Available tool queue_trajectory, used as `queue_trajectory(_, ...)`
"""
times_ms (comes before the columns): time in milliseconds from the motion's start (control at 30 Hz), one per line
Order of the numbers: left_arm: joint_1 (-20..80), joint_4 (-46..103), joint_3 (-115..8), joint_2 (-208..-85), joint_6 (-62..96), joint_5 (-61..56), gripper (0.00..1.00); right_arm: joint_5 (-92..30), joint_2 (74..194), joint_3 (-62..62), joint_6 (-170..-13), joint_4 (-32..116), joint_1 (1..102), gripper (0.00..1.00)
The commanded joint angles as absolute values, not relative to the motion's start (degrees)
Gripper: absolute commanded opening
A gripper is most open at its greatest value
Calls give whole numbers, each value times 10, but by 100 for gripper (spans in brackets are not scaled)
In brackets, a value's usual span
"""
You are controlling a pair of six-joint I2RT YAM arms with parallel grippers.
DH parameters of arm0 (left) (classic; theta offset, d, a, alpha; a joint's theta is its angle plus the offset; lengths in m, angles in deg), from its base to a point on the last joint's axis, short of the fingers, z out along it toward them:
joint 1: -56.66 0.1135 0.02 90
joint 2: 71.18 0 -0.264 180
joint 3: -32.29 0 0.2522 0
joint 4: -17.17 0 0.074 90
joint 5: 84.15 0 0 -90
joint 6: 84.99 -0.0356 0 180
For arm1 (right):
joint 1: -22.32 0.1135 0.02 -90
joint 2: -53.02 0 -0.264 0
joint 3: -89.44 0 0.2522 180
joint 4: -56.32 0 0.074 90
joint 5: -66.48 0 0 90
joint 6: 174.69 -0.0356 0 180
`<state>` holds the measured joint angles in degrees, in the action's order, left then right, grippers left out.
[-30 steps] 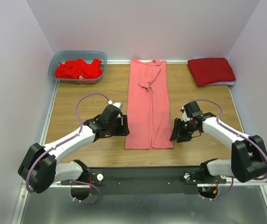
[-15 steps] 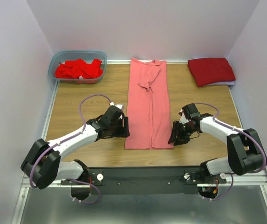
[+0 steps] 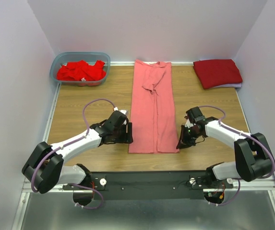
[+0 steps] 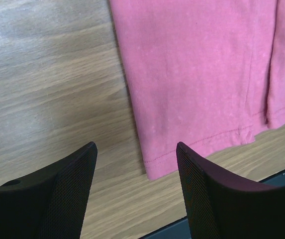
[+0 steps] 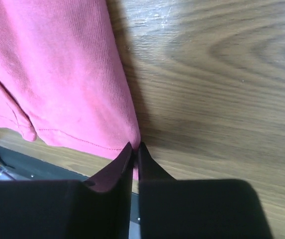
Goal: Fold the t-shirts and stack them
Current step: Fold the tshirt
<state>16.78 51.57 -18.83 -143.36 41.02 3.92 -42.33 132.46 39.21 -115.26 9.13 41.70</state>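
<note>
Right wrist view, and the right claw [image 5: 134,148] is pinched tight on the near right hem corner of the salmon-pink t-shirt [image 5: 67,74], with a sliver of pink showing between its jaws. Over on the other side, the left claw [image 4: 135,149] hangs wide open at the near left corner, the hem edge lying between its fingers but nothing gripped. The shirt itself lies as a long narrow strip down the middle of the counter [image 3: 79,100], sides folded in, collar at the far end. By my reading we're at the crosswise fold: take both hem corners and carry them up toward the collar. Next, the left claw needs to drop and close on its corner so both sides lift level; pulled from one side only, the strip would likely skew. A folded crimson t-shirt [image 3: 217,73] sits far right, the likely stacking spot, and red t-shirts [image 3: 81,71] lie heaped in the tub [image 3: 60,60] far left.
</note>
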Motion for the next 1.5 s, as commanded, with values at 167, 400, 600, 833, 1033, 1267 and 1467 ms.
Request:
queue_trajectory(167, 154, 529, -189, -1440, 410, 53, 71, -358, 1317, 396, -1176, 67, 457, 2)
queue_trajectory(400, 136, 548, -200, -1469, 424, 74, 56, -350, 1311, 396, -1179, 66, 477, 0)
queue_trajectory(600, 122, 568, -218, -1501, 438, 99, 49, -357, 1310, 396, -1174, 71, 481, 1)
queue_trajectory(833, 90, 605, -241, -1554, 454, 111, 49, -364, 1302, 398, -1173, 77, 485, 0)
queue_trajectory(1033, 66, 629, -245, -1573, 473, 127, 48, -367, 1294, 398, -1171, 78, 486, 0)
queue_trajectory(1267, 59, 649, -247, -1575, 488, 145, 47, -370, 1296, 397, -1170, 79, 487, 0)
queue_trajectory(1467, 58, 654, -245, -1577, 490, 146, 45, -370, 1297, 397, -1170, 80, 487, 0)
